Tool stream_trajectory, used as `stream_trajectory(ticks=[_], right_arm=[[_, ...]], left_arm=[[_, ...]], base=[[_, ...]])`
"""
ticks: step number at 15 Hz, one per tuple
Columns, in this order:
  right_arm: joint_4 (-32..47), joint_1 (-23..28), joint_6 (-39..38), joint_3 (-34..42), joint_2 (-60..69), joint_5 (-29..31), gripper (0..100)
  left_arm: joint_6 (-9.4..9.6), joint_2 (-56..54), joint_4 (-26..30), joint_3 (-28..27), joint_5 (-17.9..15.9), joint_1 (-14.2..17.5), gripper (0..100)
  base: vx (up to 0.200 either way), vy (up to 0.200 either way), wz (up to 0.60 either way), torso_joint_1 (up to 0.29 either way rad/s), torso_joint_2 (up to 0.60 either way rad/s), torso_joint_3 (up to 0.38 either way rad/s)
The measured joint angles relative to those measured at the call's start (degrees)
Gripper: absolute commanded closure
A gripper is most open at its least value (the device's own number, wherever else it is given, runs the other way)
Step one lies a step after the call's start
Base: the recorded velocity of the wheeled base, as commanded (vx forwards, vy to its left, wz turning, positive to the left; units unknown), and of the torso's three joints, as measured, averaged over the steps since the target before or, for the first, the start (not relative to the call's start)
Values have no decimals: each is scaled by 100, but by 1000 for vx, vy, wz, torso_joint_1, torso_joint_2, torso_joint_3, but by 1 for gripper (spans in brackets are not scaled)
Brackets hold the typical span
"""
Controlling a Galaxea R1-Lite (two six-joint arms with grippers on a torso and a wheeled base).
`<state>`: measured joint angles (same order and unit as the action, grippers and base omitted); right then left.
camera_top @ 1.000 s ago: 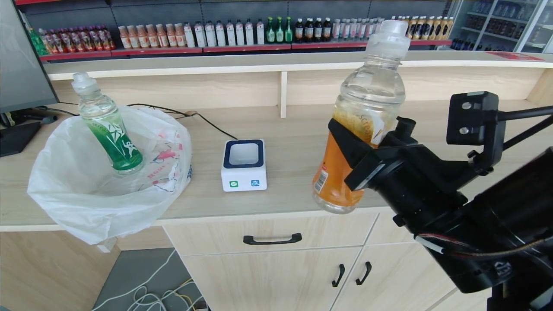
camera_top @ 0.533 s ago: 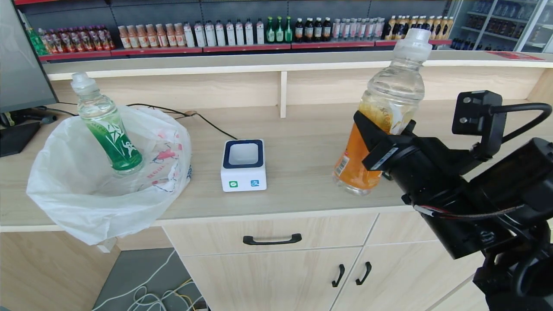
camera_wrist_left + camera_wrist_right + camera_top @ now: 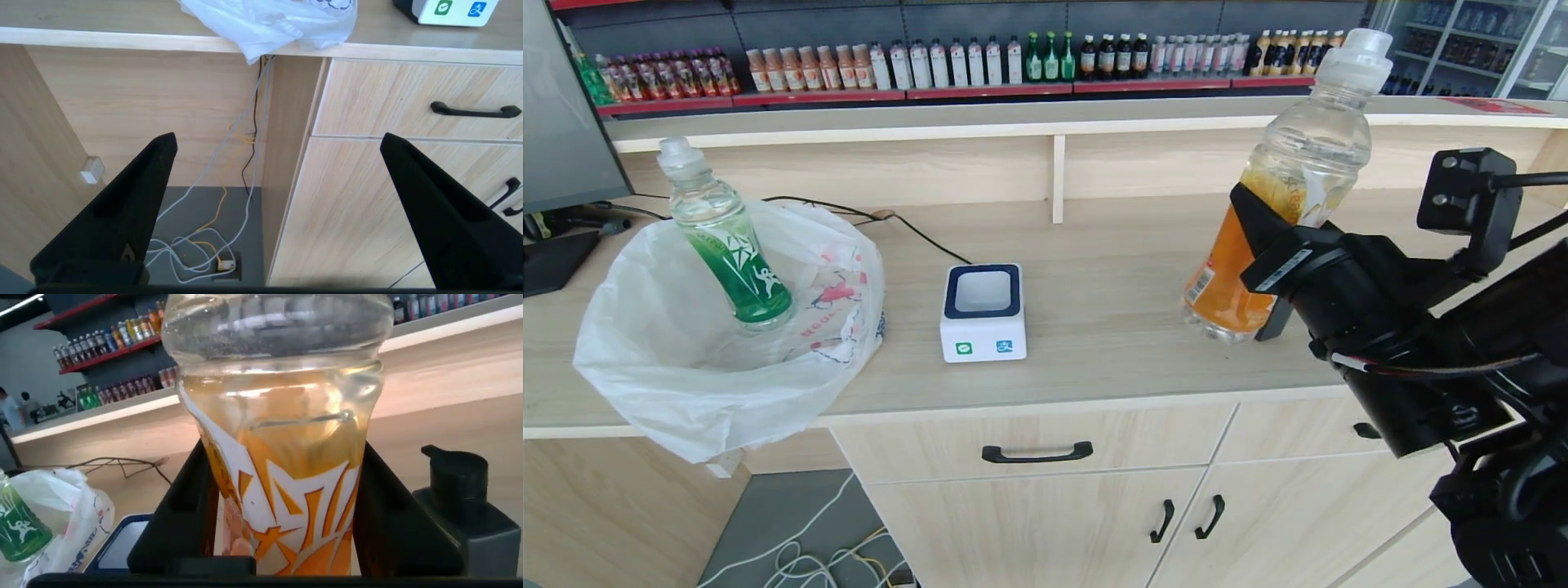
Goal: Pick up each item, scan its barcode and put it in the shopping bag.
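Right end effector (image 3: pixel 1262 269) is clamped on the orange drink bottle (image 3: pixel 1298 155), tilted over the desk (image 3: pixel 1094 269) well right of the barcode scanner (image 3: pixel 983 310); scanning is evidently the step in hand, requiring the barcode (image 3: pixel 1199 286) presented to the scanner window.

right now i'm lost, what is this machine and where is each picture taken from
This is a two-armed robot at a shop counter. The wide picture comes from a camera on its head, the other two from cameras on its wrists. On the counter sit a white scanner and a plastic shopping bag with a green bottle leaning in it. The right arm's fingers are shut on an orange drink bottle, tilted, right of the scanner. The left arm's fingers are open, low down, facing the cupboard below the counter.
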<state>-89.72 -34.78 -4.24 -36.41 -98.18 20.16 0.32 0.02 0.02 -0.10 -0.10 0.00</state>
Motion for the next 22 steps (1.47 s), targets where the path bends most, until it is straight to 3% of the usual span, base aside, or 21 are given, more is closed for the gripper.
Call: stream_trajectory(ticks=[10, 14, 22], right_arm=[[61, -279, -158, 265, 59, -13, 100], [26, -411, 113, 299, 102, 154, 100], [22, -625, 422, 644, 297, 171, 100]], left_arm=[[-5, 0, 0, 0, 0, 0, 0], [-5, 0, -2, 0, 0, 0, 0], [6, 0, -2, 0, 0, 5, 0]], base=[[0, 200, 0, 6, 3, 2], [0, 200, 0, 6, 1, 4], [0, 0, 0, 0, 0, 0]])
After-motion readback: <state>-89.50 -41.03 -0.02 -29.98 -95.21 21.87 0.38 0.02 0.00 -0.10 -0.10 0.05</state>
